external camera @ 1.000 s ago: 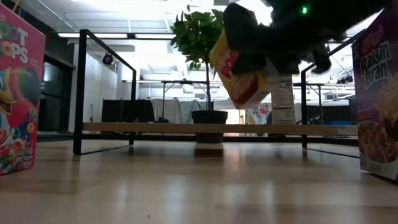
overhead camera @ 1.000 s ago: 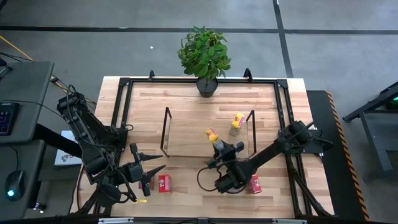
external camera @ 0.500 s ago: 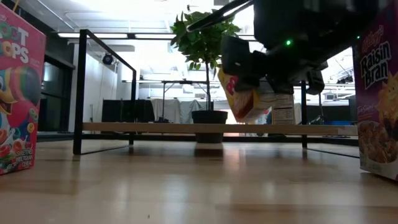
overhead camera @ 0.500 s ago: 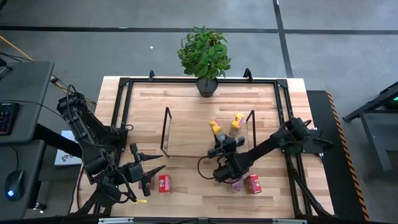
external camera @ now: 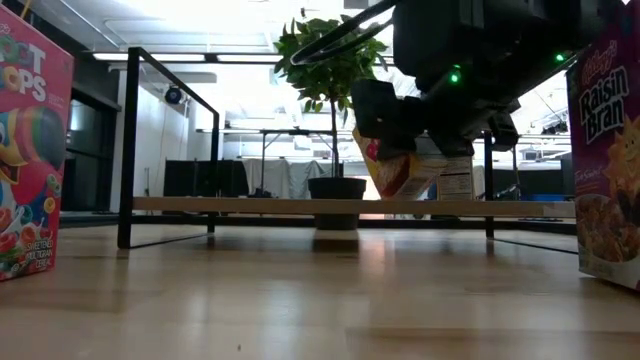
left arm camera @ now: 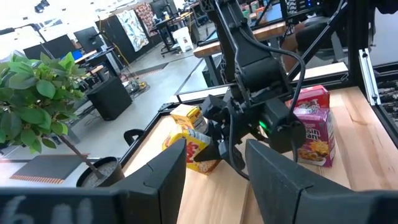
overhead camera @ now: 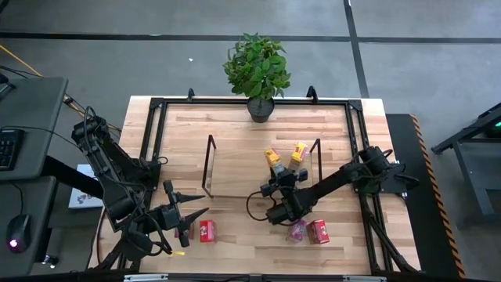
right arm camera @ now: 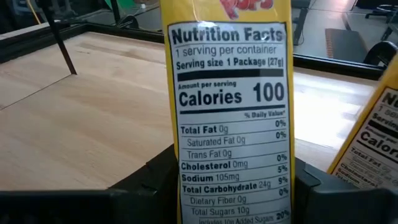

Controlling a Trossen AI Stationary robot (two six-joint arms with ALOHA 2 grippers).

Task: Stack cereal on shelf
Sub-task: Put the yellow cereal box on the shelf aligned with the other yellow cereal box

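While one yellow box [overhead camera: 298,153] already stands on the shelf [overhead camera: 235,174], our right gripper [overhead camera: 275,179] holds a second yellow box [overhead camera: 272,159] beside it in its jaws, leaving four boxes visible on the desk [overhead camera: 235,243]; left jaws open.

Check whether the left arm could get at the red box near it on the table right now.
Probably yes. The left gripper hangs open right beside the red cereal box, with bare tabletop between them; the right gripper is busy at the shelf with a yellow box.

The wooden table [overhead camera: 180,129] carries the shelf [overhead camera: 235,168], a potted plant [overhead camera: 257,70] and cereal boxes [overhead camera: 207,230].
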